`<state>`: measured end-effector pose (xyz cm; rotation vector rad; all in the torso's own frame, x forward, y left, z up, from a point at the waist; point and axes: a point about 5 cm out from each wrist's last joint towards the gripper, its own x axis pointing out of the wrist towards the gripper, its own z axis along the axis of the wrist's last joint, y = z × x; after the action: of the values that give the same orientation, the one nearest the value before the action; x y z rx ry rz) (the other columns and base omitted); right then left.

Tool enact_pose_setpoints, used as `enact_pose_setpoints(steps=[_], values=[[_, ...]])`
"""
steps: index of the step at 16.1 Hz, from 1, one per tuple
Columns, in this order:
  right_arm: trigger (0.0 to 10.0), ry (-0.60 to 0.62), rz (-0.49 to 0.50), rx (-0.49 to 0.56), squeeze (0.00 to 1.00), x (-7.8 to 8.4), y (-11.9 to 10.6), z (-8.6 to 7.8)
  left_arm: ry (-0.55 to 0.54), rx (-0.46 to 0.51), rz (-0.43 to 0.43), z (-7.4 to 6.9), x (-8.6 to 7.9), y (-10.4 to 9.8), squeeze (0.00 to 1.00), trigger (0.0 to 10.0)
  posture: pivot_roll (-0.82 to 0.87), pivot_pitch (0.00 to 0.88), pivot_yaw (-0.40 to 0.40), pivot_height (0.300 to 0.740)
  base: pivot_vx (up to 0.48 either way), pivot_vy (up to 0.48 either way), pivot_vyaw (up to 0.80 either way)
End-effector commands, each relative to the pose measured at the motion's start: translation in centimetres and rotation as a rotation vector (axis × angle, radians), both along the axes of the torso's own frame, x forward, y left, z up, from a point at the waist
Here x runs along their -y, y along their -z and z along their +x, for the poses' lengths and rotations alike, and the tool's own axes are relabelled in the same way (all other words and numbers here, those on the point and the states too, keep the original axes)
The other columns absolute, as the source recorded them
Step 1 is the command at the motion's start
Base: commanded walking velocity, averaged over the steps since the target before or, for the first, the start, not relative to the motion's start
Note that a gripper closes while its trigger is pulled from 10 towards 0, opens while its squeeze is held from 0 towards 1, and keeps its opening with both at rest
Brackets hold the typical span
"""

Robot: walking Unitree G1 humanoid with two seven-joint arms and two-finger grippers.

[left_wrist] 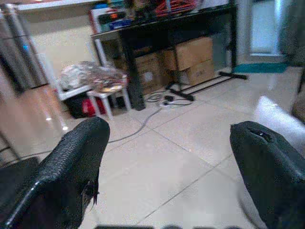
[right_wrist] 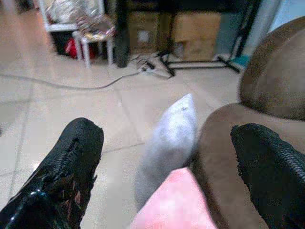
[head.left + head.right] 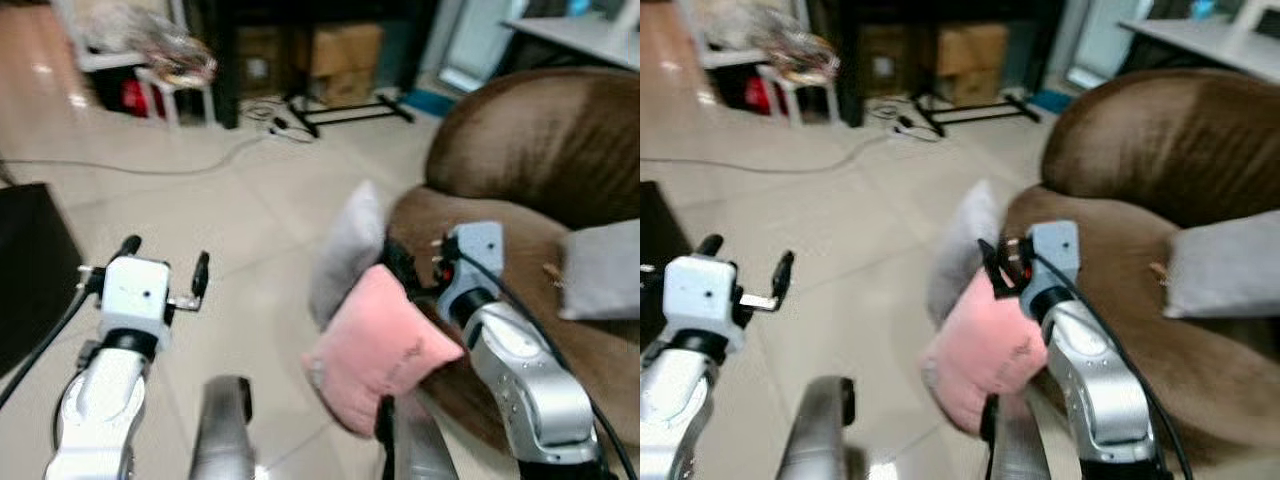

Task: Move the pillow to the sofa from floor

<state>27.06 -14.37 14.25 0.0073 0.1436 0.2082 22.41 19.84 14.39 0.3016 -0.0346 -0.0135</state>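
Pillows still off the seat, both claws spread and holding nothing.

Low in the frame, the left gripper (image 3: 165, 262) hovers over bare tile, fingers apart; the right gripper (image 2: 167, 167) sits at centre right, fingers wide above the pink pillow (image 3: 385, 345). That pillow leans on the brown sofa (image 3: 530, 150) front, long axis tilted from lower left to upper right. Behind it a grey pillow (image 2: 169, 138) stands on edge, pointing up. By my reading, the lift onto the seat is not yet done.
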Motion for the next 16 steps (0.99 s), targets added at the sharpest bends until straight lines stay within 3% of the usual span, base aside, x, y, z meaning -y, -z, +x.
enact_pose_setpoints(steps=[1,5,14,16], values=[[10.0,0.016,-0.025,-0.004,0.00,0.5,0.2,0.3,0.029,0.010,-0.004,0.3,0.8,0.0,0.00,10.0,-0.03,0.000,-0.073,0.570,0.000,0.000,0.00],[10.0,-0.002,-0.029,-0.005,0.00,0.0,0.5,0.4,0.050,-0.019,0.000,-0.2,0.9,0.7,0.00,10.0,-0.03,0.000,-0.070,0.570,0.278,0.000,0.58],[10.0,0.016,-0.004,-0.018,0.00,0.1,1.0,0.5,0.048,-0.026,0.018,0.1,0.6,1.0,0.00,10.0,-0.04,0.000,-0.061,0.570,0.300,0.000,0.00],[10.0,0.016,-0.005,-0.019,0.00,0.2,1.0,0.6,0.046,-0.032,0.027,0.2,0.7,1.1,0.00,10.0,-0.04,0.000,-0.060,0.570,0.000,0.000,0.00]])
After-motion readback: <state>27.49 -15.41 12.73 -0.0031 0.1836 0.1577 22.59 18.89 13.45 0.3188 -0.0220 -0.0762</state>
